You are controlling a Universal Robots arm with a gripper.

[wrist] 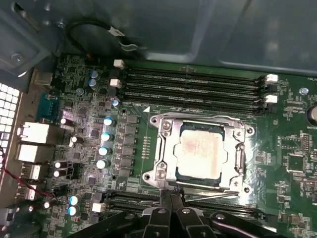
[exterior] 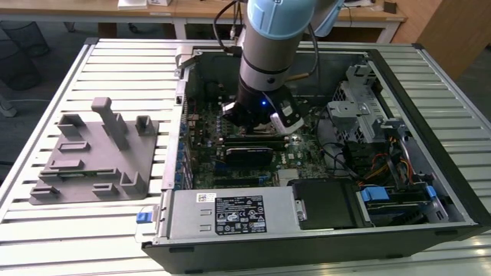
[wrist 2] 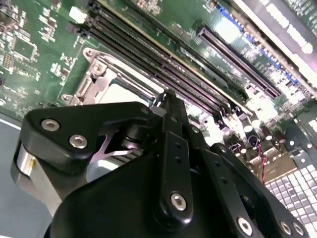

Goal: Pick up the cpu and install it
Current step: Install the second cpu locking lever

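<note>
- The gripper (wrist: 170, 199) is hovering with its jaws pressed together and empty, tips just at the edge of the socket frame (wrist: 163, 171).
- The cpu (wrist: 202, 150) is sitting in the socket just beyond the jaw tips, apparently already seated.
- Risk: any descent is likely scraping the frame or nudging the chip askew.
- Memory slots (wrist: 193, 84) are lying beyond the cpu; more slots (wrist 2: 163, 64) are running beside the fingers (wrist 2: 171, 144), crowding sideways travel.

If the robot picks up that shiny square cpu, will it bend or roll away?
Probably neither. The cpu looks like a flat, stiff square with a metal top, so it shouldn't flop or roll. Being thin and smooth, it may slip. It sits low inside the socket frame, so gripping its edges looks tricky.
</note>
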